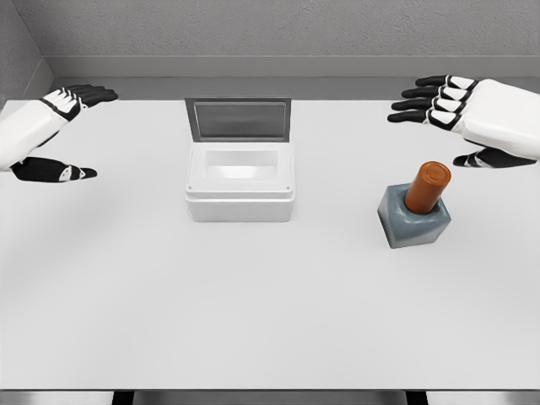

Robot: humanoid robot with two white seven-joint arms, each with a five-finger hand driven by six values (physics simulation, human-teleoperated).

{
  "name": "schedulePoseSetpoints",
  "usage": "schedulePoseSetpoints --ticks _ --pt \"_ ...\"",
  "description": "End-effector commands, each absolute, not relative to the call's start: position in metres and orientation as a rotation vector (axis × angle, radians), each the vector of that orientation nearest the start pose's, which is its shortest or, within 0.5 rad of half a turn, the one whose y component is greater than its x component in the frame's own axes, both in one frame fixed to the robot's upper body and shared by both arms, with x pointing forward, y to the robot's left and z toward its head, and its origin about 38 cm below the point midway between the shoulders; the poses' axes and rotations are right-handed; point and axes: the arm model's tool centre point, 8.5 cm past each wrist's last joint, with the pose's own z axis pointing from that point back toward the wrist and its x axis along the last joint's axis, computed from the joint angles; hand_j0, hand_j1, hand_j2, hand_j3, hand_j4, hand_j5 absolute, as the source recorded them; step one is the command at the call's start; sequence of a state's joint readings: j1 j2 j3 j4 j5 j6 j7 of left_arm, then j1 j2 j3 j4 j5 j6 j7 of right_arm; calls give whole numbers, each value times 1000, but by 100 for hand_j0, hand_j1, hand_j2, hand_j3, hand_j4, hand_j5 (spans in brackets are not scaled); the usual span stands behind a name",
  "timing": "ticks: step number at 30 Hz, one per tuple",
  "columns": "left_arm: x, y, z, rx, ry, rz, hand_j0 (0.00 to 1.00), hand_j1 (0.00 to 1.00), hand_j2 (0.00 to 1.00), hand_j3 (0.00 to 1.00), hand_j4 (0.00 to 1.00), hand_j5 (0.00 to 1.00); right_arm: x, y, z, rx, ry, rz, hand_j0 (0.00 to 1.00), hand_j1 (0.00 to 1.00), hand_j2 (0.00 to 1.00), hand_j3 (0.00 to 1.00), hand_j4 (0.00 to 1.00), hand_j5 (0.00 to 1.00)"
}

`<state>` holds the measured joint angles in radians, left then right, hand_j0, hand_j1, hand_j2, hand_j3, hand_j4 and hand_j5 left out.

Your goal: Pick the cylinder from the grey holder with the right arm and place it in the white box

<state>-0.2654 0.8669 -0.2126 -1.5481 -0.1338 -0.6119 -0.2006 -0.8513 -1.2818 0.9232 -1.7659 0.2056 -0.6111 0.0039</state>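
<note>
An orange cylinder (427, 186) stands tilted in a grey holder (413, 220) on the right of the white table. My right hand (451, 118) hovers above and behind it, fingers spread and pointing left, holding nothing. The white box (240, 183) sits at the table's middle, its grey lid (239, 119) raised behind it and its inside bare. My left hand (63, 126) floats at the far left with relaxed, spread fingers, well away from the box.
The white table (253, 304) stretches wide toward its front edge. Grey walls rise behind the table's back edge.
</note>
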Motion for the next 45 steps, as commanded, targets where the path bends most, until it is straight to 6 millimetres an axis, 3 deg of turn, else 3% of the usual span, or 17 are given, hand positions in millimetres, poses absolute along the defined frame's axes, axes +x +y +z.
schedulePoseSetpoints --ticks 1,3,5,9,10,11,12,14,19,27,31,37,45 --pt "389 370 245 447 -1898 -1425 100 100 100 100 100 100 367 -332 328 697 2295 -2564 100 100 100 100 100 100" --pt "389 369 244 408 -1884 -1431 100 100 100 100 100 100 367 -332 330 699 2301 -2557 100 100 100 100 100 100" --pt "386 367 239 261 -1847 -1436 100 100 100 100 100 100 368 -331 332 701 2309 -2545 100 100 100 100 100 100" --pt "386 357 232 187 -1837 -1453 100 100 100 100 100 100 368 -332 338 719 2299 -2538 100 100 100 100 100 100" --pt "386 356 232 184 -1835 -1454 100 100 100 100 100 100 369 -332 340 729 2215 -2608 100 100 100 100 100 100" --pt "386 356 232 183 -1836 -1453 100 100 100 100 100 100 368 -334 330 580 2006 -2903 100 100 100 100 100 100" --pt "387 356 232 183 -1839 -1452 100 100 100 100 100 100 365 -337 331 473 1889 -3044 100 100 100 100 100 100" --pt "386 356 232 183 -1838 -1453 100 100 100 100 100 100 365 -328 347 339 1979 -3016 100 100 100 100 100 100" --pt "386 357 231 109 -1838 -1427 100 100 100 100 100 100 369 -316 366 361 2006 -2937 100 100 100 100 100 100" --pt "388 352 231 98 -1857 -1414 100 100 100 100 100 100 383 -305 336 469 1757 -3012 98 98 98 98 98 98" --pt "389 351 232 101 -1858 -1411 100 100 100 100 100 100 394 -309 318 476 1706 -3070 98 98 98 98 98 98" --pt "391 349 229 92 -1863 -1390 100 100 100 100 100 100 394 -311 303 453 1652 -3119 98 98 98 98 98 98" --pt "393 348 226 88 -1846 -1366 100 100 100 100 100 100 412 -309 287 467 1636 -3152 98 98 98 98 98 98"
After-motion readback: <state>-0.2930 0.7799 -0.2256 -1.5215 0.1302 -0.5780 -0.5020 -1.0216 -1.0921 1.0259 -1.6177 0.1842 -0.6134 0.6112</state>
